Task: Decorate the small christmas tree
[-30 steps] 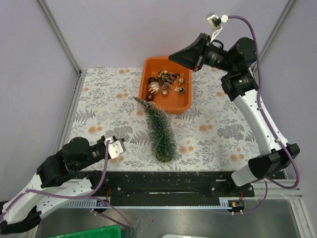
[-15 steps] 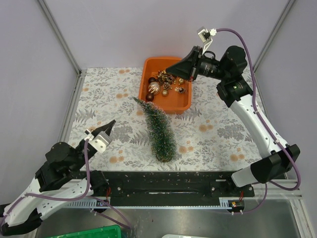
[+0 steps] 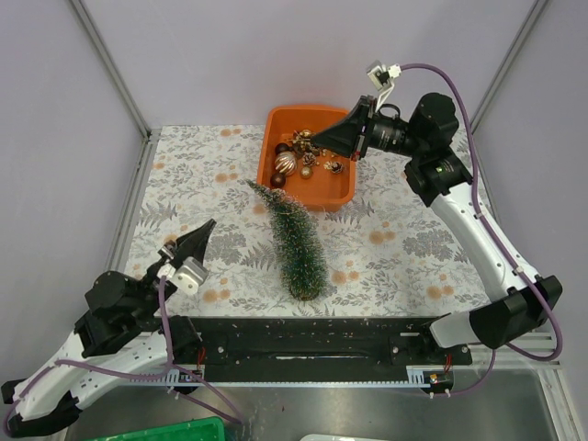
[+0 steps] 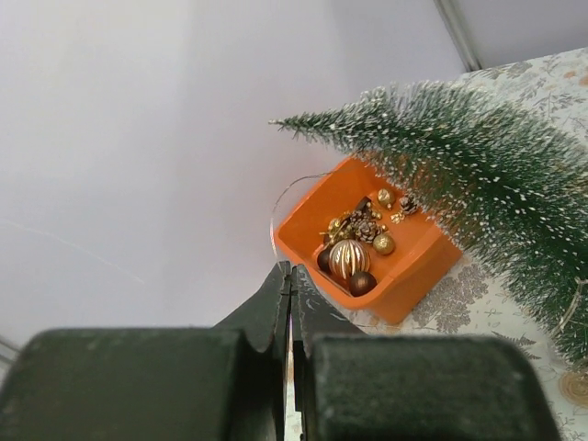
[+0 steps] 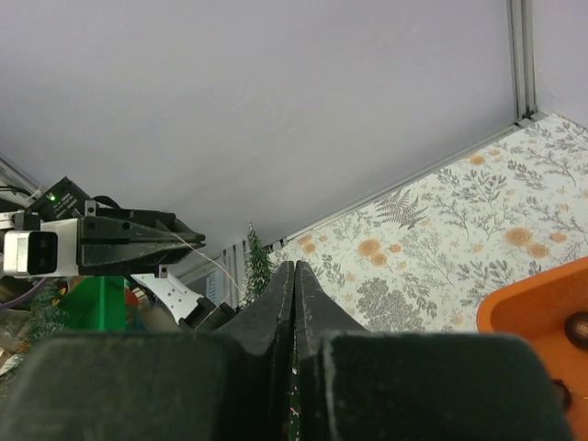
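The small christmas tree (image 3: 296, 241) stands upright on the floral mat, its tip bent over to the left. The tray holds several gold and brown ornaments (image 3: 301, 156). My left gripper (image 3: 199, 235) is shut on a thin wire, raised left of the tree and pointing at it. In the left wrist view its tips (image 4: 289, 271) face the tray (image 4: 409, 280) and the tree (image 4: 478, 175). The thin wire arcs up from these tips. My right gripper (image 3: 312, 141) is shut and empty, high up in front of the tray. In its wrist view the tips (image 5: 294, 266) point across the mat.
A metal frame post (image 3: 110, 64) and grey walls close in the mat at the back and sides. A black rail (image 3: 303, 340) runs along the near edge. In the right wrist view my left arm (image 5: 110, 243) shows at the left and the tray's corner (image 5: 542, 312) at the lower right.
My left gripper has risen higher and swung up toward the tree. My right gripper has come down a little, still high up in front of the tray. The tree has not moved.
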